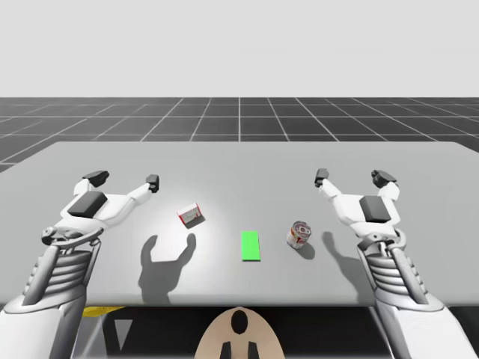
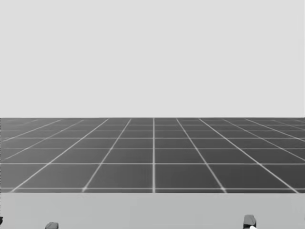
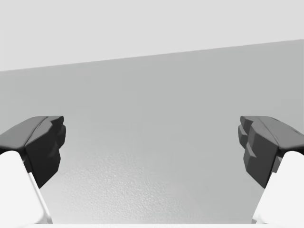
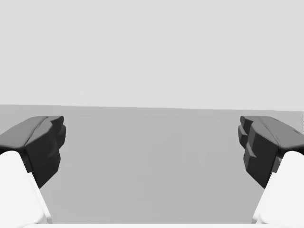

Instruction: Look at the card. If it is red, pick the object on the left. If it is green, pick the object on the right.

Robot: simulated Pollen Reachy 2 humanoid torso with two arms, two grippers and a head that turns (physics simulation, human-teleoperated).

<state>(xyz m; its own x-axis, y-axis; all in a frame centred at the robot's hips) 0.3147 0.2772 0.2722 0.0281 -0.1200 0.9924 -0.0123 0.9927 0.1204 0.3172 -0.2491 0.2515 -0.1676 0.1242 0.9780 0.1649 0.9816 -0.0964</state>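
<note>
Nearest me, a green card (image 1: 251,246) lies flat on the grey surface (image 1: 239,161), about on my midline. I judge it sits there as the cue, central so that neither side is favoured.

Just beside its right edge, and a touch farther out, is a small red and silver can (image 1: 299,234). I cannot tell whether it stands quite upright. On the other side of the card, a little farther out and apart from it, is a red and white box (image 1: 191,216), turned askew. One thing on each side makes left and right plain. Since the card is green, the can is the one to pick.

Farther out, my left hand (image 1: 124,179) and right hand (image 1: 352,177) hover over the surface, each with fingers spread wide and nothing between them. They are likely held out to the sides to leave the things uncovered. The can lies nearer me than the right hand and inward of it, toward the card, well apart from it. The arm would need to draw back and inward.

Farthest, my head faces the surface's far edge and the gridded floor (image 2: 152,157) beyond, so I judge it must tip down to read the card.
</note>
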